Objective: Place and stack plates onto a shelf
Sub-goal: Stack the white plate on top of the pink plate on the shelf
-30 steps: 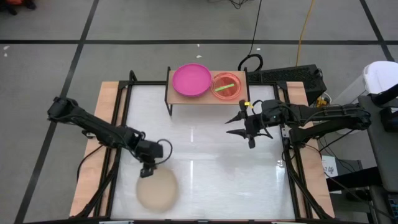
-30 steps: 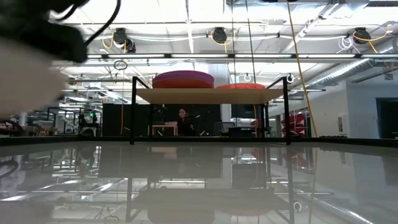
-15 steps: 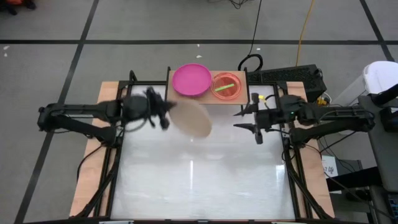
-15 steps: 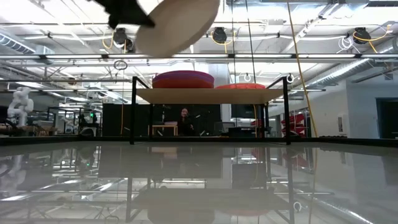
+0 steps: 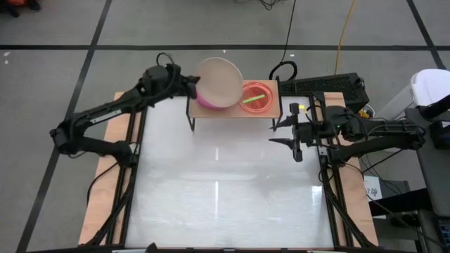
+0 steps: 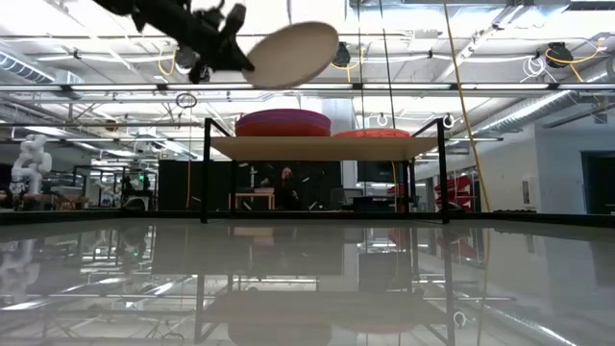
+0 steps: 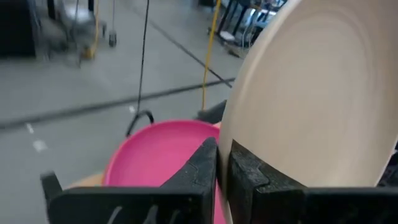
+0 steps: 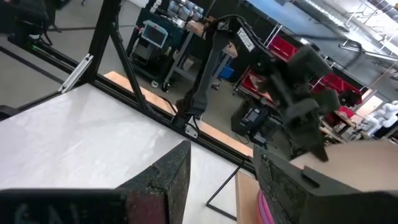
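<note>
My left gripper [image 5: 193,86] is shut on the large beige plate [image 5: 220,80] and holds it over the left half of the shelf [image 5: 267,111]. The low view shows the plate [image 6: 288,53] in the air, well above the magenta plate [image 6: 283,122] that lies on the wooden board [image 6: 322,147]. A small plate, translucent pink with a green stick on it, sits on the shelf's right half. My right gripper [image 5: 275,133] is open and hovers over the table beside the shelf's right end. My left gripper pinches the beige plate's rim [image 7: 229,134] between its two fingers [image 7: 205,165], one on each face. The fingers come roughly level from the table's left side. The plate is lifted clear and tilted, with its free edge [image 6: 332,38] higher than the held edge.
The shelf stands at the table's far edge on thin black legs [image 6: 204,178]. The white table top [image 5: 225,190] in front of it is bare. Cables and a dark box [image 5: 330,86] lie beyond the shelf's right end. A person [image 6: 284,185] shows far behind the shelf.
My left gripper has lifted the beige plate from the near-left part of the table. It has carried the plate up and toward the far edge, and now holds it above the magenta plate. My right gripper has drawn slightly toward the right edge and stayed open.
</note>
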You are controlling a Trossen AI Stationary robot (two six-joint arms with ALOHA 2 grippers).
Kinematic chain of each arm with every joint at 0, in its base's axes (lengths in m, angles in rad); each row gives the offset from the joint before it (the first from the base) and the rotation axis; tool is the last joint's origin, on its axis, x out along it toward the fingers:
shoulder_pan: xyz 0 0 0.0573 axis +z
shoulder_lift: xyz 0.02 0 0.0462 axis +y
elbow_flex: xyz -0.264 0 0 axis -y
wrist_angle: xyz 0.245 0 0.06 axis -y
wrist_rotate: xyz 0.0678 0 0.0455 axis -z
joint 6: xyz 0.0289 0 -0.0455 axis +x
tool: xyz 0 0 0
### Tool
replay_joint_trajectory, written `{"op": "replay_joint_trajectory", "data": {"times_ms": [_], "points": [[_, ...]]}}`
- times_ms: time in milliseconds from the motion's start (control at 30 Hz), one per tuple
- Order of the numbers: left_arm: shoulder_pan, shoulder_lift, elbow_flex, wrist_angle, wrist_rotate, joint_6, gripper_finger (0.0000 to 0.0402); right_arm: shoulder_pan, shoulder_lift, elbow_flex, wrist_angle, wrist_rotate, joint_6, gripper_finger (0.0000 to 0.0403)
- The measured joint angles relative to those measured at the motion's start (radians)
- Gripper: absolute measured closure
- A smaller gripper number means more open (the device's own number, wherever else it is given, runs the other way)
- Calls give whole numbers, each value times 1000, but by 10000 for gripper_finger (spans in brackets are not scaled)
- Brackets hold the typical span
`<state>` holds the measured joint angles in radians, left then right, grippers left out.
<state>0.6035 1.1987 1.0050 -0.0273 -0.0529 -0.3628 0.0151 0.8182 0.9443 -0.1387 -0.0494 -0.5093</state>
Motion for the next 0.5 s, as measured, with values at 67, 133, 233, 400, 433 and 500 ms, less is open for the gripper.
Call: {"op": "replay_joint_trajectory", "data": {"times_ms": [67, 133, 233, 400, 433, 500], "points": [[36, 35, 0, 4, 48, -71, 379, 0, 1, 0, -4, 0, 0, 247], [63, 61, 0, 3, 69, -119, 379, 0, 1, 0, -6, 0, 0, 247], [85, 89, 0, 4, 80, -137, 378, 0, 1, 0, -8, 0, -1, 247], [94, 94, 0, 6, 72, -75, 369, 0, 1, 0, -18, 0, 0, 247], [94, 94, 0, 6, 71, -67, 363, 0, 1, 0, -24, 0, 0, 247], [94, 93, 0, 3, 71, -65, 346, 0, 1, 0, -32, 0, 0, 247]]}}
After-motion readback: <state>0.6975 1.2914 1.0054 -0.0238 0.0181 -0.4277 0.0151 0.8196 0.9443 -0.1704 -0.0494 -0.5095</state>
